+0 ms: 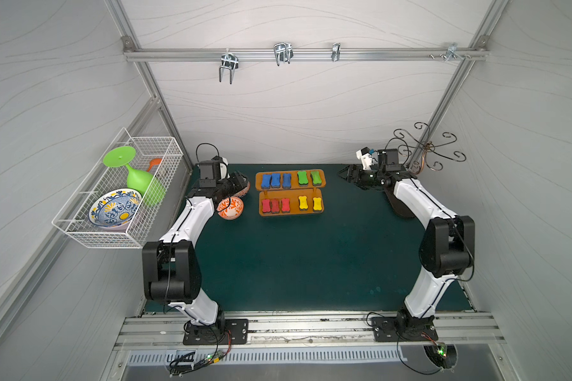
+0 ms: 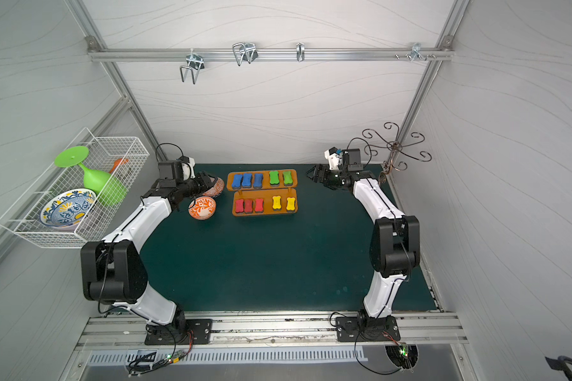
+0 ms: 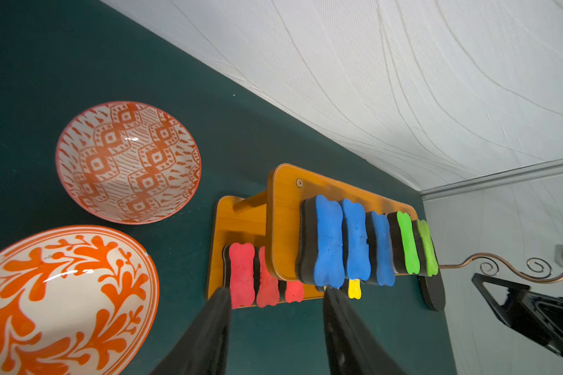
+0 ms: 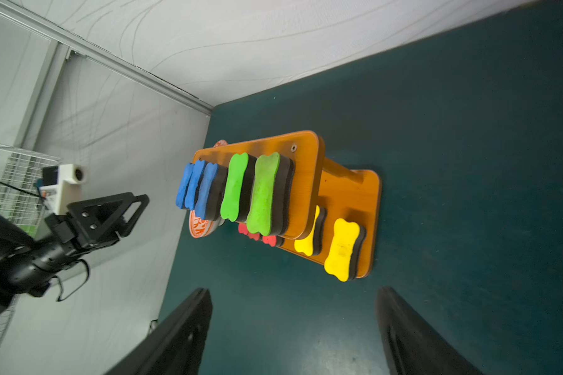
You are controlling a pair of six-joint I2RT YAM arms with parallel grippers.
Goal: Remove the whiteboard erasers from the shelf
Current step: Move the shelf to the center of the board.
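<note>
Sitting toward the back of the green counter [image 1: 311, 257], the shelf [image 1: 293, 179] carries all ten erasers. Three blue erasers [image 1: 275, 180] and two green erasers [image 1: 303, 177] lie on its upper board. Three red erasers [image 1: 275, 205] and two yellow erasers [image 1: 303, 202] lie on the lower one. The left tool [image 3: 277, 292] hovers off the shelf's left end beside two orange-patterned bowls [image 1: 231, 207], fingers apart and empty. The right tool [image 4: 293, 292] hangs off the right end, spread wide, holding nothing.
</note>
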